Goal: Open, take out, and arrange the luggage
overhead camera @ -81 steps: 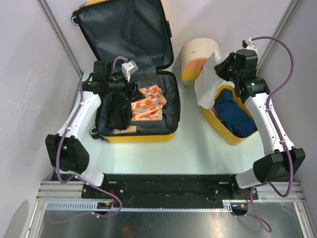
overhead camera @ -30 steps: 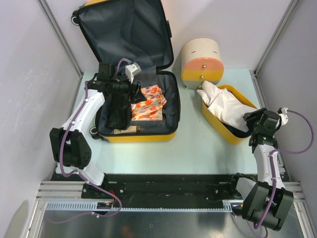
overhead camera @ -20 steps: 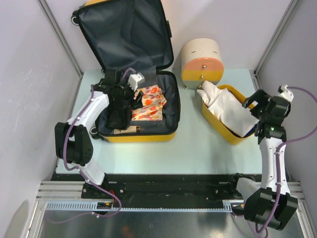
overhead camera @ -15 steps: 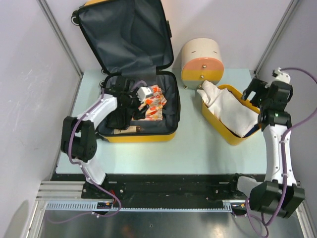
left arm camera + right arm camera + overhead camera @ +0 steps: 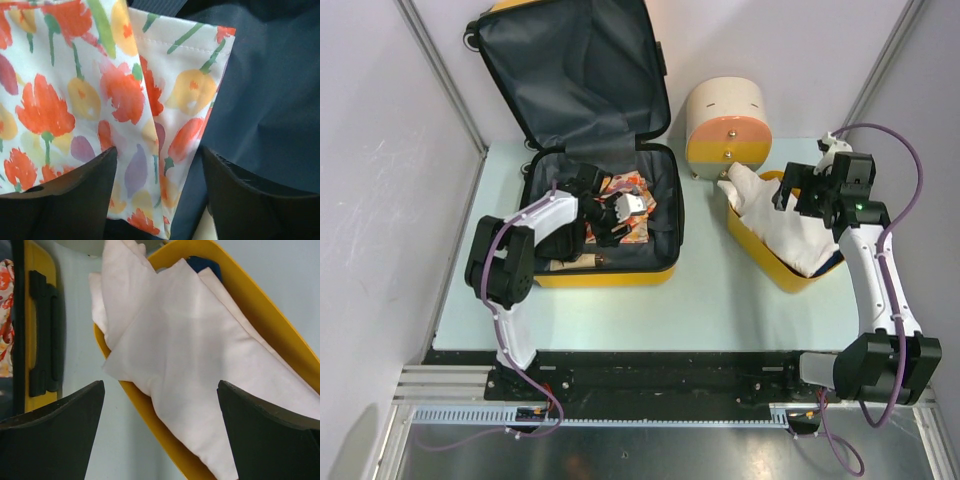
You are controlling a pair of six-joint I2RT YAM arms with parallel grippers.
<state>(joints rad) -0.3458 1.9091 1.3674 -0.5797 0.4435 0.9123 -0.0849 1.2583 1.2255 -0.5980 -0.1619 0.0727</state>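
The luggage (image 5: 610, 276), a yellow hard-shell suitcase, lies open with its dark-lined lid propped up at the back. Inside it lies a folded floral cloth (image 5: 620, 236) (image 5: 75, 90). My left gripper (image 5: 618, 218) (image 5: 159, 190) is down in the case, open, its two fingers straddling the floral cloth's edge without pinching it. My right gripper (image 5: 790, 192) (image 5: 160, 430) hovers wide open above a white cloth (image 5: 775, 215) (image 5: 190, 355), holding nothing. That cloth lies draped in the yellow basket (image 5: 765, 265) (image 5: 270, 305).
A cream-and-pink drum box (image 5: 725, 125) stands behind the basket. A dark garment (image 5: 560, 235) fills the left of the suitcase. Blue fabric (image 5: 202, 265) peeks from under the white cloth. The suitcase's black side handle (image 5: 42, 335) faces the basket.
The white cloth the right gripper held now lies in the basket; that gripper opened, drew back and swung over it again. The left gripper moved down onto the floral cloth.
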